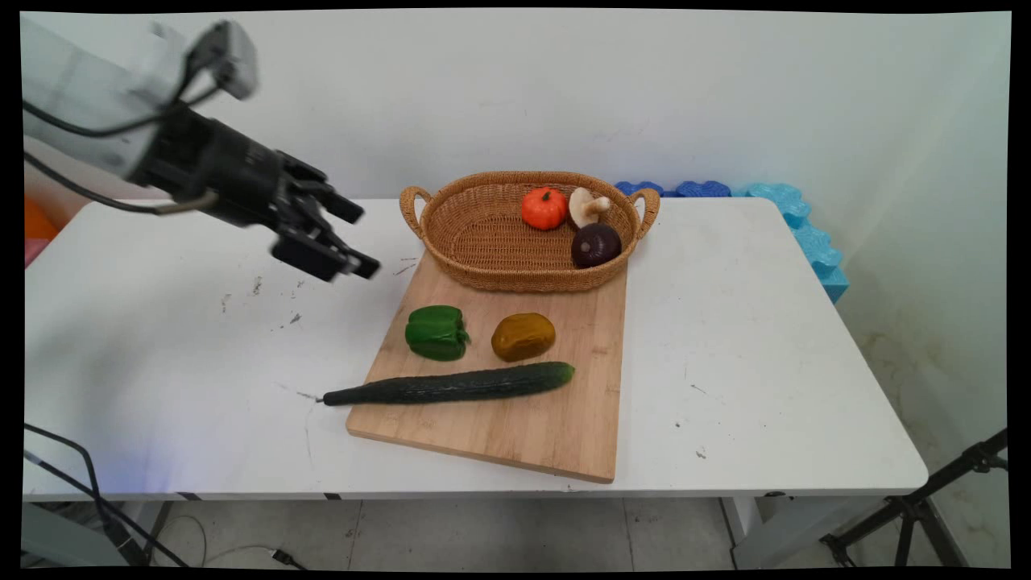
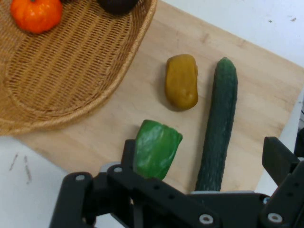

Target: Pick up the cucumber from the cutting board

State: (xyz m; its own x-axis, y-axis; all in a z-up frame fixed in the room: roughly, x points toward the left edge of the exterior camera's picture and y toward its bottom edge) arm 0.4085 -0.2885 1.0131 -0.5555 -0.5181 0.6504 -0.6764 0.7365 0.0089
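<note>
**End effector spread wide above the tabletop, left of the cutting board**

The end effector (image 1: 342, 242) hangs empty, nearest the green pepper (image 1: 436, 331) on the cutting board (image 1: 556, 419). The pepper looks light, glossy and probably slippery; its broad sides seem best to grip. A potato (image 1: 523, 336) and cucumber (image 1: 451, 385) lie beside it.

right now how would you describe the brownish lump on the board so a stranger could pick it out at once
Find the wooden cutting board in the middle of the white table, in front of the wicker basket. Three vegetables lie on it: a green bell pepper, a long dark cucumber and, right of the pepper, the potato. It alone is yellow-brown, smooth and oval.
</note>
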